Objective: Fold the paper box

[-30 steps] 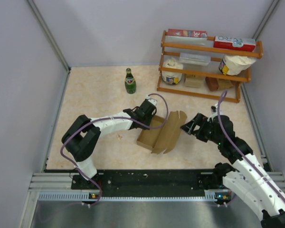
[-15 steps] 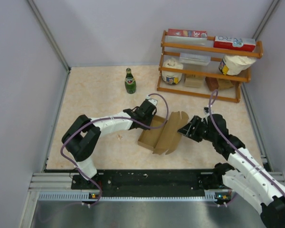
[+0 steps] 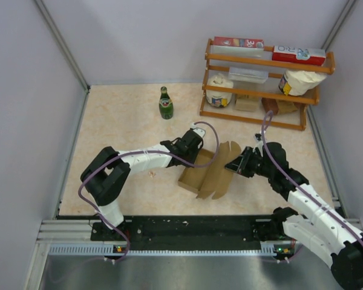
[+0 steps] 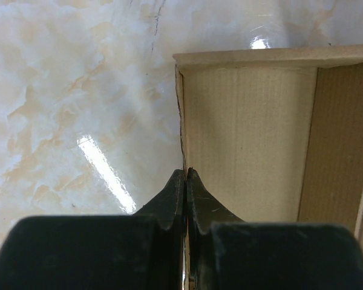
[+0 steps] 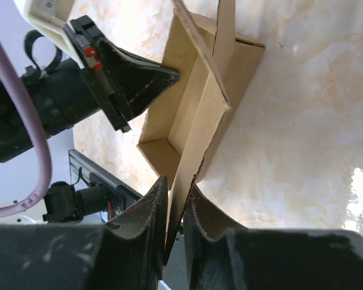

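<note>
The paper box [image 3: 209, 172] is a brown cardboard tray with its lid flap standing up, lying mid-table. My left gripper [image 3: 195, 151] is at its far left wall; in the left wrist view the jaws [image 4: 186, 172] are shut on that thin wall, with the box's inside [image 4: 248, 139] to their right. My right gripper [image 3: 235, 164] is at the raised lid's right end. In the right wrist view its jaws [image 5: 176, 187] are shut on the flap's edge, with the tray [image 5: 187, 115] beyond and the left gripper [image 5: 139, 81] at the far wall.
A green bottle [image 3: 165, 103] stands behind the box on the left. A wooden rack [image 3: 263, 84] with cartons, jars and bags fills the back right. The black rail [image 3: 187, 226] runs along the near edge. White walls enclose the table.
My right gripper moved left onto the lid flap and went from open to shut on it. The box shifted slightly. The left gripper kept its grip on the wall.
</note>
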Controlling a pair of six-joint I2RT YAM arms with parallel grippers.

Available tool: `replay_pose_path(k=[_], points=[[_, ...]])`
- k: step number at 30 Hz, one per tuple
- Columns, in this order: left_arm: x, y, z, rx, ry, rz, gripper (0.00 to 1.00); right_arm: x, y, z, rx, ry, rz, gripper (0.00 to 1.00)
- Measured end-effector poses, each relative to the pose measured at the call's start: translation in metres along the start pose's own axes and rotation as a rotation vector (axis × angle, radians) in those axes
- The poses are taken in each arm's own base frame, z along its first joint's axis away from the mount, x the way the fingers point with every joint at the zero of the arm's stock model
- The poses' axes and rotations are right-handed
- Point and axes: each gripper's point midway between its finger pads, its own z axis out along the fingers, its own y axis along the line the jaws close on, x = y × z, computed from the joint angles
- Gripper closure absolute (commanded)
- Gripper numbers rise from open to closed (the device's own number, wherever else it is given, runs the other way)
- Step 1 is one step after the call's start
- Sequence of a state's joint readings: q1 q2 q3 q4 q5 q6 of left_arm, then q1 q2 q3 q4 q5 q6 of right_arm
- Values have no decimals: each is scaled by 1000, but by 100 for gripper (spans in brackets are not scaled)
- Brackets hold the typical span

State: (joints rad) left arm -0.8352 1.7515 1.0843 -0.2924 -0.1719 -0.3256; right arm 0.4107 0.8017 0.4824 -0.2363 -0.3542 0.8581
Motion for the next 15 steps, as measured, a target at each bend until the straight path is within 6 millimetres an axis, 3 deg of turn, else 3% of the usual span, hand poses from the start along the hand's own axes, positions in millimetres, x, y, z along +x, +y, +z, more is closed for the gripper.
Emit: replay_pose_path(k=[3,12,15], points=[[-1,-3,1,3,-3,9,94,-1,5,0,-23,-3,-5,91],[-1,-4,1,4,-2,22,59,-2,8,0,-34,-2,-6,96],[0,-4,1,4,-1,24,53,-2,6,-1,-22,-3,-13,97]])
